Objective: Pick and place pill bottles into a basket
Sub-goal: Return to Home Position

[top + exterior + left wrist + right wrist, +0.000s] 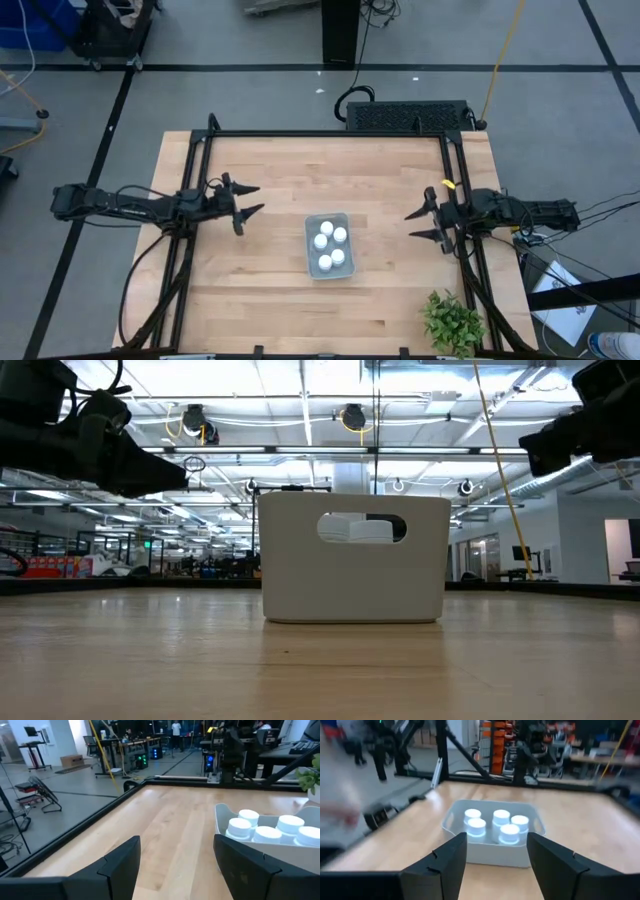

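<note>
Open-fingered, the left gripper and the right gripper hang over the wooden table, well away from the basket between them. Five pill bottles stand upright inside it.

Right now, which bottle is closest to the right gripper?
The pill bottle on the basket's right-arm side, in the half away from the plant; the other four sit farther from the right gripper.
</note>
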